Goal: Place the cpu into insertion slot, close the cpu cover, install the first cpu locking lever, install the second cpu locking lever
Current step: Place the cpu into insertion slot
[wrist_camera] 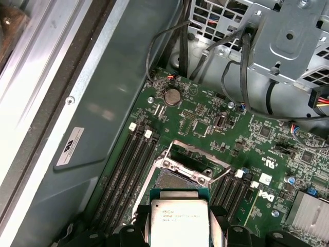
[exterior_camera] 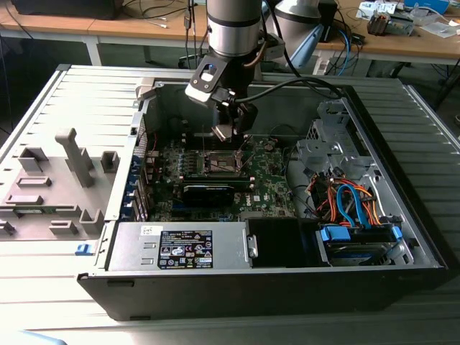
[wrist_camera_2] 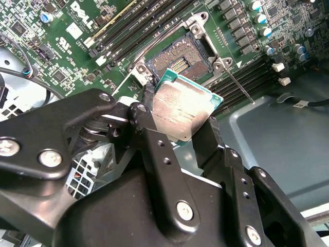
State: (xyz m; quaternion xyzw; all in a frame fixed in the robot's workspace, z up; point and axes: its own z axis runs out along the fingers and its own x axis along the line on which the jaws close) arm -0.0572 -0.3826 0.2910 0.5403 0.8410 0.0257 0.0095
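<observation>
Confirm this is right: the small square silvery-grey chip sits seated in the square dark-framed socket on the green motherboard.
Not right. The small square silvery-grey chip is not seated; the black gripper holds it between its fingers, off the square dark-framed socket on the green motherboard. The second wrist view shows this.

A small square chip (wrist_camera_2: 182, 110) with a silvery-grey top and a green rim hangs just over the open socket (wrist_camera_2: 177, 64), pinched at two opposite edges by black fingers (wrist_camera_2: 205, 138). The socket shows brownish-gold contacts inside a dark frame. Its metal cover (wrist_camera: 184, 165) stands lifted. A thin lever (wrist_camera_2: 239, 86) juts out beside it.
</observation>
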